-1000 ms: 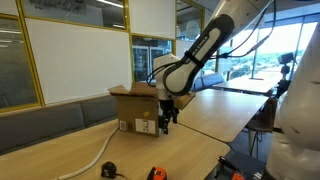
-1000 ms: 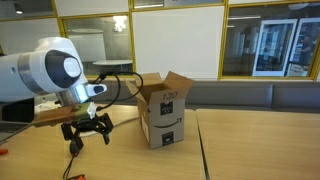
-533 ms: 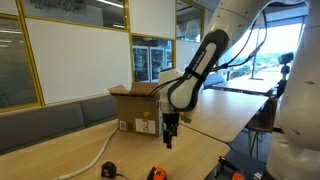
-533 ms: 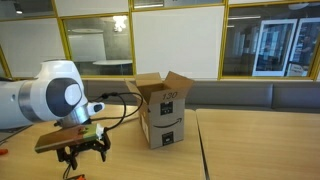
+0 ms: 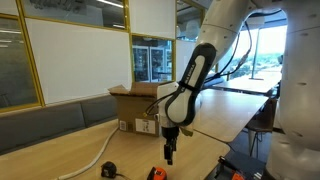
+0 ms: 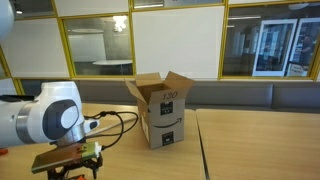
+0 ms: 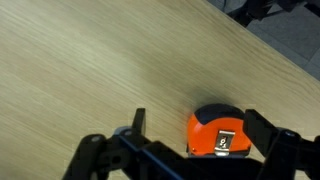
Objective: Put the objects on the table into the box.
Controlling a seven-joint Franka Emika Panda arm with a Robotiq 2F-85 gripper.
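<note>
**Wrist view: gripper coming down over the tape measure, nothing grabbed yet**

Wrist view has what looks like an orange-and-black tape measure (image 7: 219, 137) lying flat on the table (image 7: 90, 60). The gripper (image 7: 197, 120) hangs right above it, spread as wide as it goes and holding nothing. The tape measure sits between the two fingers (image 7: 138, 118), but closer to the one on the right of the picture than to the other. I can't tell from this angle how high the tips are off the wood.

In an exterior view the gripper (image 5: 168, 152) points straight down, just beside the tape measure (image 5: 155, 173), close to the near edge of the table (image 5: 210, 115). A small black item (image 5: 112, 170) lies along that same edge. A white cord (image 5: 95, 158) curls past it toward the far edge. The cardboard box (image 5: 135, 105) stands well apart, back at the far edge with its flaps up. It shows in both exterior views (image 6: 160, 110).

So my read is this is the reach for the first pick, and nothing has visibly gone into the box. I reckon the next move needs a small sideways nudge to centre the tape measure between the fingers. After that it's straight down and squeeze across the flat sides. That casing looks smooth and rounded, so an off-centre pinch could squirt it out.
</note>
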